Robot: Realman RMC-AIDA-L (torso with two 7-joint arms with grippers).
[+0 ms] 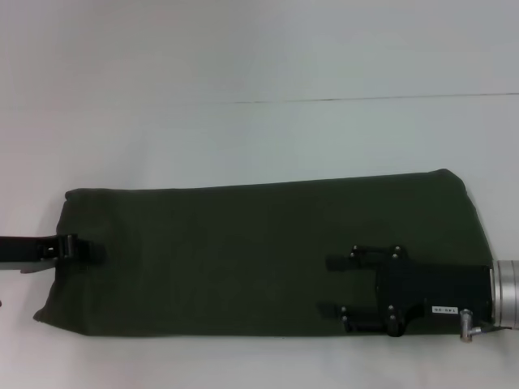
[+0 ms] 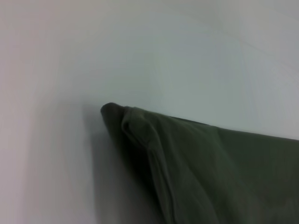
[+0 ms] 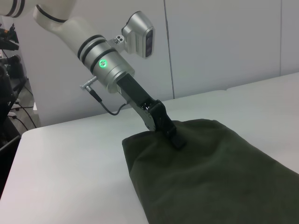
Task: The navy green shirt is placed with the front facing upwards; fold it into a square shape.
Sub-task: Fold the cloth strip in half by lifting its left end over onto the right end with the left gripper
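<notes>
Left gripper (image 1: 85, 250): at the shirt's left edge, reaching in low from the left; in the right wrist view (image 3: 174, 135) its dark fingers sit closed against the cloth, seemingly pinching the edge.
Right gripper (image 1: 334, 293): above the shirt's right part, near the front edge; its two black fingers (image 1: 347, 262) lie parallel and well apart, pointing left, with nothing between them.
Shirt (image 1: 243, 251): dark olive green, folded into a long band running left to right across the table; plain side up, no print showing. The right end is wider and reaches farther back than the left. Surface smooth, few wrinkles.
Shirt corner (image 2: 122, 120): in the left wrist view a folded corner with a doubled hem lies on the table.
Table (image 1: 243, 97): white and matte, with a thin seam line crossing behind the shirt.
Room: pale wall panels (image 3: 219, 42) behind the table; dark equipment and cables (image 3: 10, 74) at one side.
</notes>
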